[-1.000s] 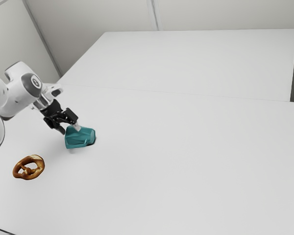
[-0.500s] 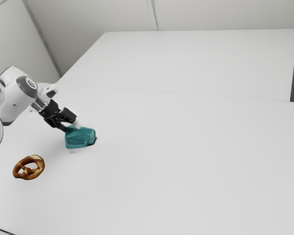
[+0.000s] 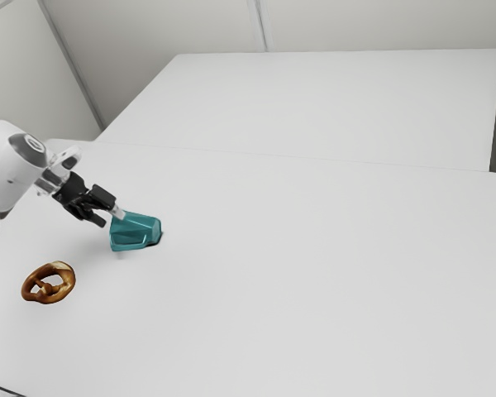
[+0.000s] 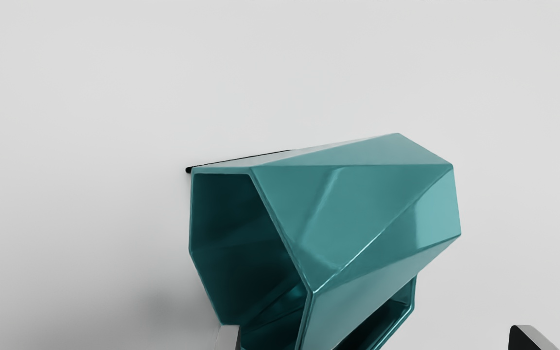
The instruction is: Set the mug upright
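One teal mug (image 3: 135, 231) is seen laid on its side on the worktop (image 3: 314, 265), its mouth turned toward the exterior view's left. Upright standing is not reached; a turn onto its base is needed. By the rim, the claw (image 3: 110, 217) is spread apart, nothing clamped. Farther off, a pretzel (image 3: 63, 285) is seen.

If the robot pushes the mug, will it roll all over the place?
Probably not far: the mug lies on its side, and its flat faces should make it bump along instead of rolling smoothly. The handle sticking out may stop a full turn. Its shiny sides might be slippery.
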